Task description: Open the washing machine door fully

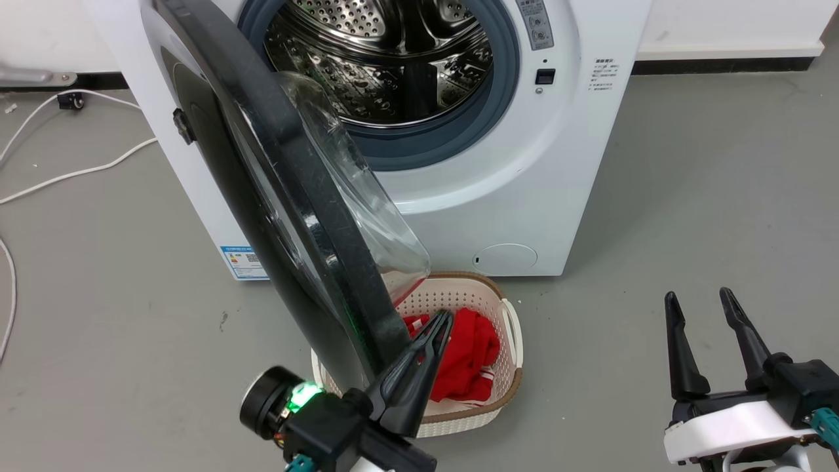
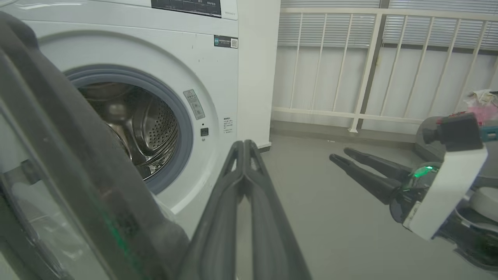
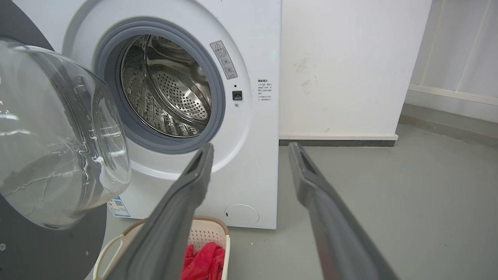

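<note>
Logging round glossy black washing machine door [image 1: 308, 216] ajar at eleven o'clock; our left gripper [image 1: 446, 318] pinched together beside its rim; right gripper [image 1: 698, 296] spread wide.

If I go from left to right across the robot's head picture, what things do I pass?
You'd pass the white cable → washing machine door → laundry basket → right gripper.

Grey floor [image 1: 721, 196], white wall [image 3: 342, 70] (dark skirting [image 1: 714, 65]), white railing [image 2: 365, 70].
</note>
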Available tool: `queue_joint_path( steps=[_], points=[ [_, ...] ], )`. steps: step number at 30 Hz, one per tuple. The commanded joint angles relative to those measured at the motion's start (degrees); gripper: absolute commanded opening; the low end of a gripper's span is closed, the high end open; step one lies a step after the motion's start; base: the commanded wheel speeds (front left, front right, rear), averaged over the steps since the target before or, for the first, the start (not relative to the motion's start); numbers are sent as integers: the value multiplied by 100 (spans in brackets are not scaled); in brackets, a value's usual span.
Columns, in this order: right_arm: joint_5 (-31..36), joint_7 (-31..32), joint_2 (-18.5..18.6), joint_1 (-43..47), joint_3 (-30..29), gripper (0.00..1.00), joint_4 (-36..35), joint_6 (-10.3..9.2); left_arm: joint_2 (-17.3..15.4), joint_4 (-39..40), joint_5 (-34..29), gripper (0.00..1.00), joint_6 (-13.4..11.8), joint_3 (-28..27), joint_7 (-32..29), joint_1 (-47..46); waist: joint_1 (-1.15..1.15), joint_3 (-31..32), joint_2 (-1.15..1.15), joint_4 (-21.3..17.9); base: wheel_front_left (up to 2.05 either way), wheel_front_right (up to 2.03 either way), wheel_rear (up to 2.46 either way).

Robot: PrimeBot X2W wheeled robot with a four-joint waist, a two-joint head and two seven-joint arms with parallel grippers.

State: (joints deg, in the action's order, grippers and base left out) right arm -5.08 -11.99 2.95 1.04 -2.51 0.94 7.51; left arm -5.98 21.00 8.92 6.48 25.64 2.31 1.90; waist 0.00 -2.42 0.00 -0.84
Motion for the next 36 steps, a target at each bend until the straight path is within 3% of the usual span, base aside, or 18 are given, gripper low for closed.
queue_joint_path(
  steps=[1,7,21,36],
  points=[
    [-29,18,-15,-10,0,100,6,-4,-39,-51,6,0,-23,-1,-43,24,0,-8,0,9,0,0,0],
    [-69,31,-15,-65,9,100,43,-4,-35,-589,45,0,-90,-18,-238,-37,0,-32,0,34,0,0,0],
    [-154,49,-15,-148,88,100,175,-4,79,-1582,123,0,-361,-230,63,-650,0,-125,0,-29,0,0,0],
    [-134,139,-15,-46,91,100,171,-4,-48,-1393,100,0,-751,-371,350,-52,0,-16,0,227,0,0,0]
  ],
)
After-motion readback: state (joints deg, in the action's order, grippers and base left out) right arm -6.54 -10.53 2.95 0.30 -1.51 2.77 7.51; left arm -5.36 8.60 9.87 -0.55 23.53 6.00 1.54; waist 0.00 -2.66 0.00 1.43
